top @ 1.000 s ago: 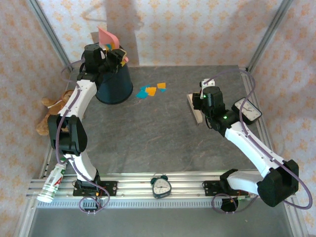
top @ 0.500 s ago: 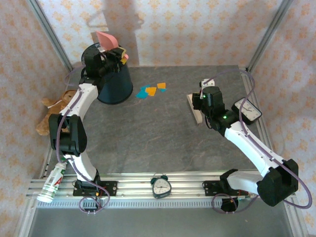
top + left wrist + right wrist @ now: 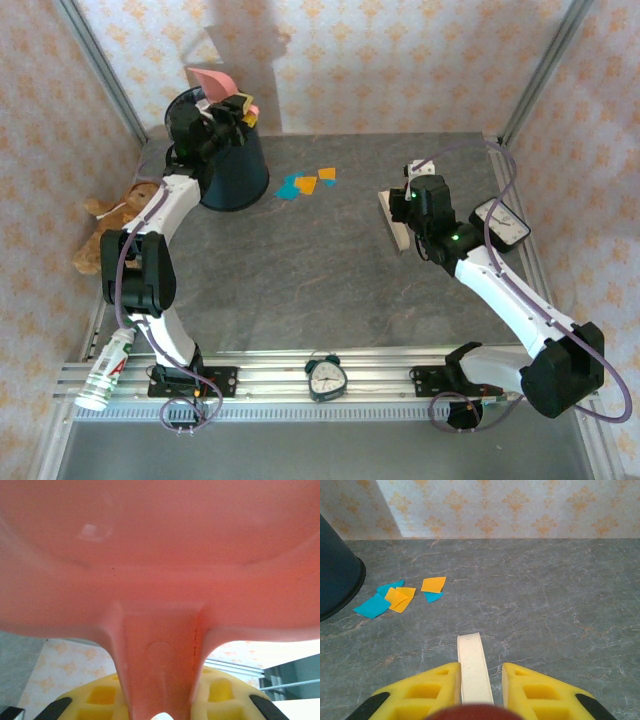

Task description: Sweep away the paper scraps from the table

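Observation:
Several teal and orange paper scraps (image 3: 305,184) (image 3: 400,597) lie bunched on the dark grey table (image 3: 330,280) (image 3: 555,595), just right of a dark blue bin (image 3: 232,170) (image 3: 335,575). My left gripper (image 3: 225,108) (image 3: 160,682) is shut on the handle of a pink dustpan (image 3: 212,80) (image 3: 160,550), held up over the bin's rim. Right of the scraps, my right gripper (image 3: 405,205) (image 3: 480,669) is shut on a cream brush (image 3: 392,222) (image 3: 471,660) high over the table. The brush stands well apart from the scraps.
A teddy bear (image 3: 105,225) lies off the table's left edge, with a plastic bottle (image 3: 105,370) on the near rail. An alarm clock (image 3: 326,377) stands on the front rail. A second clock (image 3: 500,222) sits by the right edge.
The left wrist has turned over the bin, so the pink dustpan lies flatter than before. The right arm, the brush and the scraps have not moved.

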You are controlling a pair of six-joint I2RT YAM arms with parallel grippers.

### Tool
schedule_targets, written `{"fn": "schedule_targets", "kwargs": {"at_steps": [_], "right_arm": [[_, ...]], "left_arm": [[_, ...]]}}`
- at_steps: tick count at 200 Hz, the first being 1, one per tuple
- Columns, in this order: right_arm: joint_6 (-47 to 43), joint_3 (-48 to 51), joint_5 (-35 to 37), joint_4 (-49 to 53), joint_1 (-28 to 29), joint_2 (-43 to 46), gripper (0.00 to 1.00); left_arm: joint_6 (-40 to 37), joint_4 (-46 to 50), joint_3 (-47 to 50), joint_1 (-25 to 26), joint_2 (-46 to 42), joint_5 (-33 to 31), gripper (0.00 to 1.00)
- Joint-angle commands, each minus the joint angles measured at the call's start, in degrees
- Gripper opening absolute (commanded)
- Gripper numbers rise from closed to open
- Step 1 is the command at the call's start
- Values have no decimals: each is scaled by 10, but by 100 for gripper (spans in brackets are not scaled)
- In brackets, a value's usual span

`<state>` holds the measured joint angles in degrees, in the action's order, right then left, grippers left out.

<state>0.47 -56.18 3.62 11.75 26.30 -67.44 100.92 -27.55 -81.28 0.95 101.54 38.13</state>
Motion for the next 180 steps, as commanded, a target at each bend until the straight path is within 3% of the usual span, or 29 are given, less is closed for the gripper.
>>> {"fn": "schedule_targets", "kwargs": {"at_steps": [1,65,88,115,180], "right_arm": [[10,3,9,-10,0,-1,0],[12,4,9,-11,0,-15,0],[12,3,8,-12,0,-15,0],[19,3,2,-16,0,-12,0],[43,11,-11,-40,0,-9,0]], "left_arm": [[48,-73,11,-8,-34,-16,0],[132,-152,29,-7,-35,-33,0],[124,-154,20,-7,-35,-21,0],[36,-70,-23,-7,-42,11,0],[-280,248,-148,-5,-57,63,0]]}}
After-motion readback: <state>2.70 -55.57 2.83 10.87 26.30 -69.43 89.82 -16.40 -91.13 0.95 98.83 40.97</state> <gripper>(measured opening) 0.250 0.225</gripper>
